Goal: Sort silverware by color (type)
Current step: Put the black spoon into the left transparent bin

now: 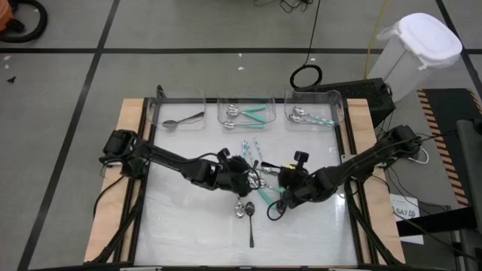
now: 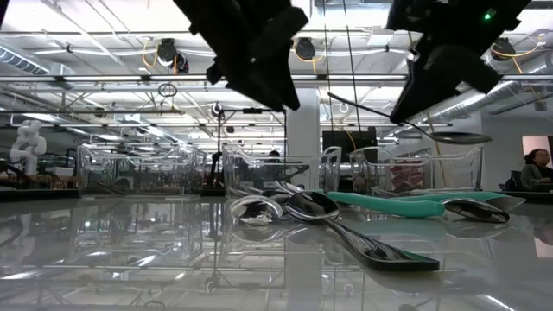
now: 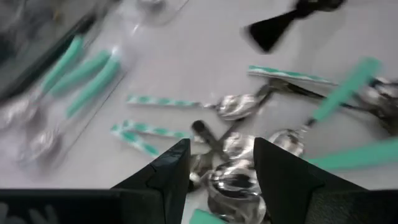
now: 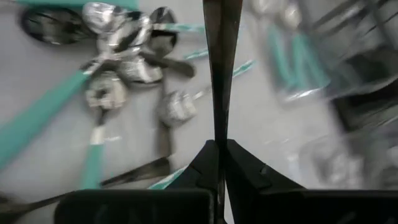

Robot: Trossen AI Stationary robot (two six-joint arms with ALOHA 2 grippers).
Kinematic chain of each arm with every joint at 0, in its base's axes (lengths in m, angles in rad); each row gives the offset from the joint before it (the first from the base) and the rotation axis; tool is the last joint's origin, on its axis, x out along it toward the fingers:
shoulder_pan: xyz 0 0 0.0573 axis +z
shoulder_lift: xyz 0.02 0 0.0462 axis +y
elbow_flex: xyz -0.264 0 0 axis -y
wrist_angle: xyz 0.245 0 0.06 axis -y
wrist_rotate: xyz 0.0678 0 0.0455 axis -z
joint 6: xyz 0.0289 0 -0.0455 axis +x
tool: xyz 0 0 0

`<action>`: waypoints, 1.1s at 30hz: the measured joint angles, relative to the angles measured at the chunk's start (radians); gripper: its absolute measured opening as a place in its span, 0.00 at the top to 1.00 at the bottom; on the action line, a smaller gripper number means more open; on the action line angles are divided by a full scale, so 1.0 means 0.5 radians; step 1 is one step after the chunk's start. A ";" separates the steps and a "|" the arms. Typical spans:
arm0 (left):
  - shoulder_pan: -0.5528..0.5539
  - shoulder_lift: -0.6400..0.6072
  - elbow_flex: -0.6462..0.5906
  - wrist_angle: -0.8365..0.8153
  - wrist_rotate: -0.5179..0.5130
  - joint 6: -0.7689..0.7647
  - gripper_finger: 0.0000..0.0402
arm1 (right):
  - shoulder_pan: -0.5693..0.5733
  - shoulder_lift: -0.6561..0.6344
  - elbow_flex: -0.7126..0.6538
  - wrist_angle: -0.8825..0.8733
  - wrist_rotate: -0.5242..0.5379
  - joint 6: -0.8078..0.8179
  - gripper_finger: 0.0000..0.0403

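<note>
Silverware pile (image 1: 252, 181) lies mid-table: mixed spoons, some with solid teal handles, some with pale striped handles, some all dark, overlapping one another. Both grippers are at this pile, one on each side.

Right gripper (image 4: 216, 163): fingers pinched together on the handle of a dark utensil (image 4: 221, 68). In the right wrist view the handle runs straight out from between the fingertips, away from the camera. In the low view the utensil hangs clear of the table surface, its bowl end out to the side of the gripper. The rest of the pile lies just beyond and beside this gripper; a teal-handled spoon (image 2: 389, 202) rests flat on the table below it.

Left gripper (image 3: 217, 171): fingers spread fairly wide, nothing between them. It hovers directly over the shiny spoon bowls at its side of the pile; two striped-handle pieces (image 3: 163, 101) lie just ahead of the fingertips.

A dark spoon (image 1: 249, 222) lies beside a silver spoon's bowl on the table, on the near side of both grippers.

Three clear bins stand along the far edge, well beyond both grippers: left bin (image 1: 162, 113) holds one dark spoon, middle bin (image 1: 265, 100) holds teal-handled pieces, right bin (image 1: 337, 105) holds pale-handled pieces.
</note>
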 joint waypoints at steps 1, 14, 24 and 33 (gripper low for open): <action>0.012 0.000 0.000 -0.043 0.020 -0.076 0.56 | 0.000 0.009 0.000 0.022 0.058 -0.076 0.98; 0.031 -0.390 0.001 0.066 0.039 0.010 0.56 | -0.006 0.101 0.002 0.374 0.822 -0.683 0.98; -0.039 -0.340 0.001 0.375 -0.173 0.258 0.56 | 0.017 0.141 0.001 0.893 1.011 -1.251 0.98; -0.073 -0.341 0.001 0.385 -0.236 0.202 0.56 | 0.026 0.160 0.001 0.933 1.065 -1.307 0.98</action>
